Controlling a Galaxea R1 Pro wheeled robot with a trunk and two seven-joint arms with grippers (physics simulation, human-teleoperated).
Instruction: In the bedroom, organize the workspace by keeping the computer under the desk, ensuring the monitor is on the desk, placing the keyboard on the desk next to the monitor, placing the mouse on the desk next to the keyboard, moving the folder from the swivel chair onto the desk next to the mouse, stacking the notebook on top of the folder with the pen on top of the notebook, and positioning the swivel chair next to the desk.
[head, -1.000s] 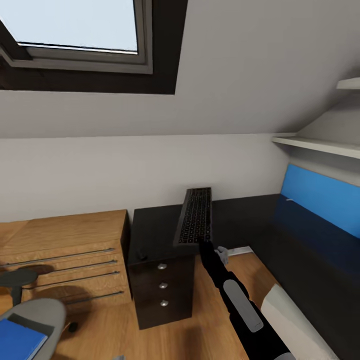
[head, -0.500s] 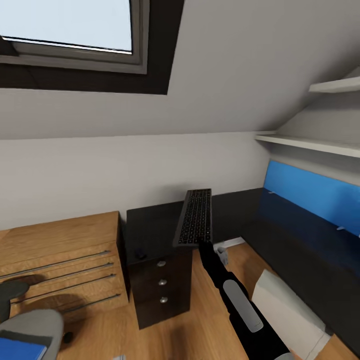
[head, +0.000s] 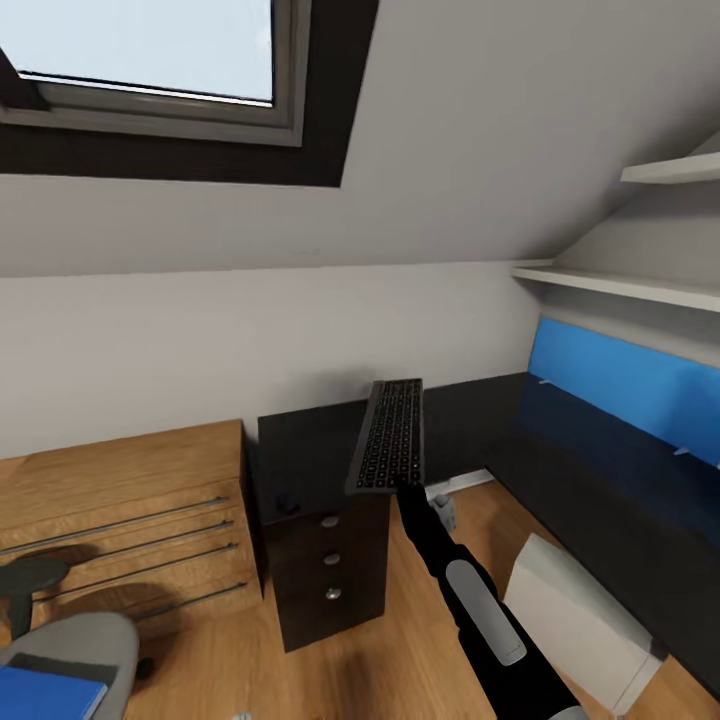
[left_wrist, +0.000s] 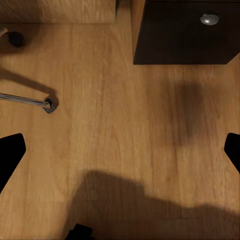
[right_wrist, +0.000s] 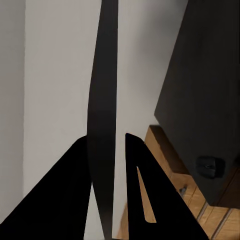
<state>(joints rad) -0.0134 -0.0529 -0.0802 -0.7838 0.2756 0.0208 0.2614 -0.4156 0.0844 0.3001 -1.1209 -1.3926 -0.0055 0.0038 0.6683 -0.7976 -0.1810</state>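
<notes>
1. The right gripper (head: 402, 484) grasps the keyboard (head: 389, 435) by its near end, holding it in the air above the black drawer unit (head: 322, 520).
2. The left gripper (left_wrist: 120, 150) hangs released above the wood floor (left_wrist: 110, 125).
3. The desk (head: 600, 470) lies at 3 o'clock of the keyboard; the swivel chair (head: 65, 645) with the folder (head: 45, 693) sits at 8 o'clock.

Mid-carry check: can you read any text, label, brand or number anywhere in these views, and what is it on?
No readable text.
Keyboard, held in the right gripper: key legends are pale specks, too small to read.
Black drawer unit, blue folder, desk back panel: no markings visible.
</notes>
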